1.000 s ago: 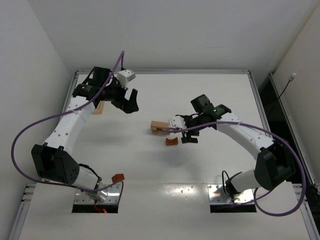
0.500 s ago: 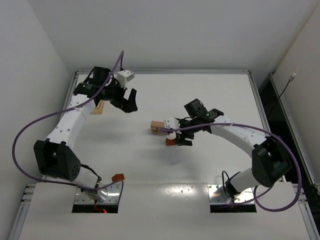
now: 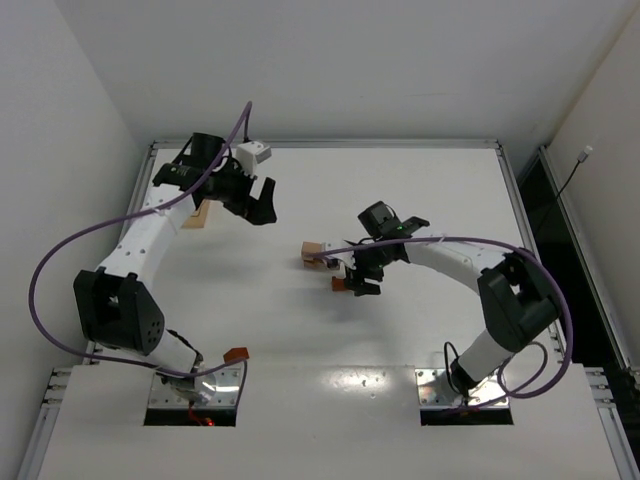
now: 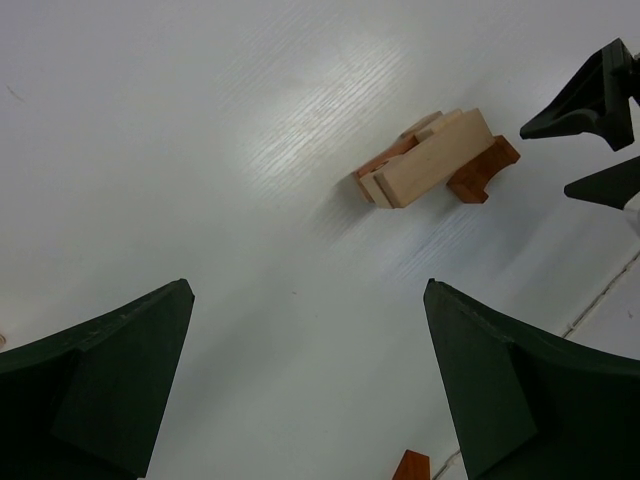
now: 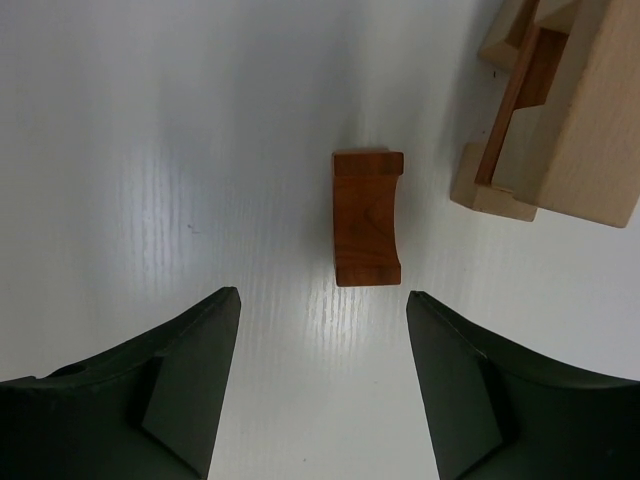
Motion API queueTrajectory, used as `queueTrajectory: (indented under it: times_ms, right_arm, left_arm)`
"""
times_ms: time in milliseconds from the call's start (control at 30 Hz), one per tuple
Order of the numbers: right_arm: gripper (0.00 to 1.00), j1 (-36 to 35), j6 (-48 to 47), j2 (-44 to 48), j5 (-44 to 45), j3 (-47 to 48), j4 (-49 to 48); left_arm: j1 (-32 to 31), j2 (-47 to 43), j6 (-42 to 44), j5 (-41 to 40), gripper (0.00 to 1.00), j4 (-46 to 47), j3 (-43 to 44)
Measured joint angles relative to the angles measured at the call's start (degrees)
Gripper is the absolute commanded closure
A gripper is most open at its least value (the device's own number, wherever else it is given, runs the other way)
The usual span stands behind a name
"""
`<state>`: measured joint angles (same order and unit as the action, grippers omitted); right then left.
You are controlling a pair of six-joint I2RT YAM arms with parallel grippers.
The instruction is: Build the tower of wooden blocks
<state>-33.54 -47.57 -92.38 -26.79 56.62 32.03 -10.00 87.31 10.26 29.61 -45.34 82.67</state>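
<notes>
The right fingers (image 5: 185, 385) stand partly open just above the tabletop (image 5: 150, 150), with nothing gripped. In the right wrist view a reddish-brown arch block (image 5: 368, 217) lies flat at the centre of the frame. It is just beyond the fingertips, in line with the gap between them, and touches neither.

In the upper right of that view is the stack of pale blocks (image 5: 585, 120). A thin reddish-brown bar (image 5: 520, 95) sits in a slot between two pale pieces, with pale wood on either side. A narrow strip of white tabletop separates the arch block from the nearest pale piece.

In the top view the stack sits near the middle of the frame. The arch block is just below and to the right of it, partly covered by the right arm's wrist.

The left fingers (image 3: 262, 205) are spread as wide as they go and hold nothing. They hang in the upper left of the top view, well apart from the stack.

A lone pale block (image 3: 200, 216) lies on the tabletop beneath the left arm, partly hidden by it. A small reddish piece (image 3: 236, 354) rests at the lower left, near that arm's base.
</notes>
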Motion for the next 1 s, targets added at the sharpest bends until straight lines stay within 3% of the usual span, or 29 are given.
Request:
queueTrajectory:
  times_ms: [833,1000]
  right_arm:
    - [0.36,-0.72,-0.96,-10.91,4.39,6.88,2.82]
    - [0.41,-1.09,-1.18,-12.31,5.40,8.22,2.91]
  left_arm:
    - [1.60,2.82,1.07,0.13,0.01,0.72,0.09]
    - [1.62,3.26,1.09,0.15,0.01,0.81,0.20]
